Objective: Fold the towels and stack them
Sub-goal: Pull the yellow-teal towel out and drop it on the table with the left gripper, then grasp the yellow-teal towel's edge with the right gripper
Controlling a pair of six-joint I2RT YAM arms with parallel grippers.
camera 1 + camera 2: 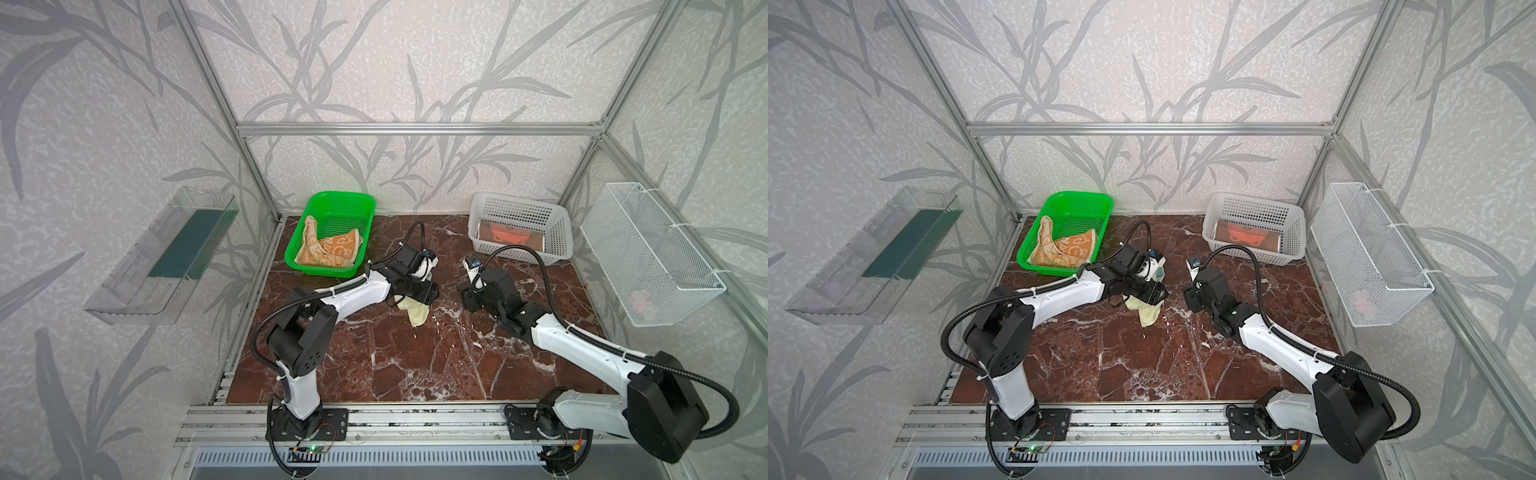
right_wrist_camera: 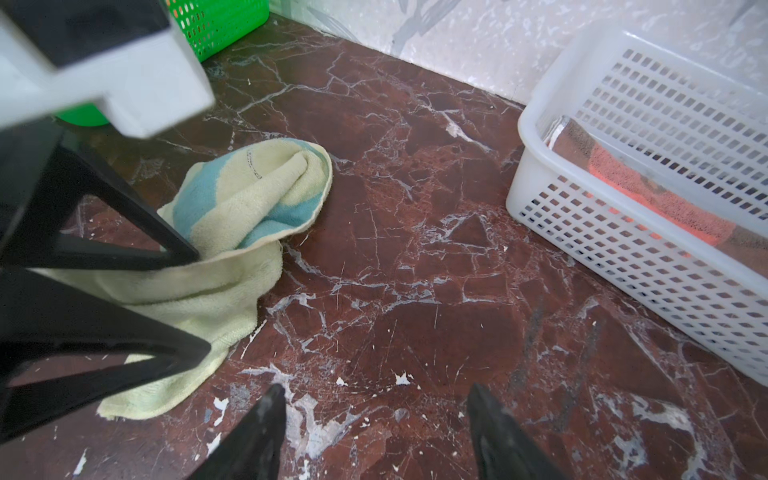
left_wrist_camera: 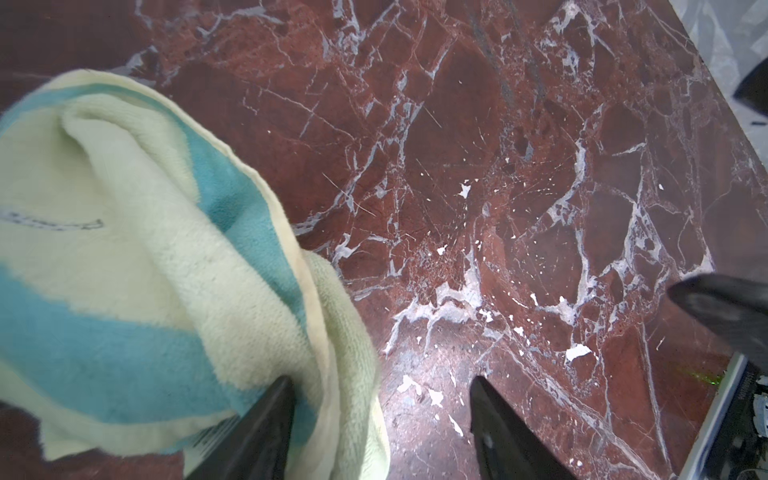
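**A:** Which step is in hand?

**B:** Laying out the pale yellow towel (image 2: 232, 232), I'd say. It has teal stripes and sits crumpled on the counter (image 1: 415, 365), between the two baskets. The salmon towel (image 1: 509, 237) lies flat in the white basket (image 1: 523, 212). The face-print towel (image 1: 332, 249) is heaped in the green basket (image 1: 320, 272).

**A:** And the claws?

**B:** The left claw (image 3: 382, 384) hangs low over the yellow towel with its jaws wide apart, gripping nothing. One of its fingers (image 3: 266, 424) touches the bunched cloth. Possibly a fold lies between the jaws, but the view is too cluttered to be sure. The right claw (image 2: 374, 390) is open and empty, over bare counter near the towel.

**A:** What does the next move call for?

**B:** Probably each claw finding a corner and drawing the towel flat. One corner sticks out of the bunch, toward the front.
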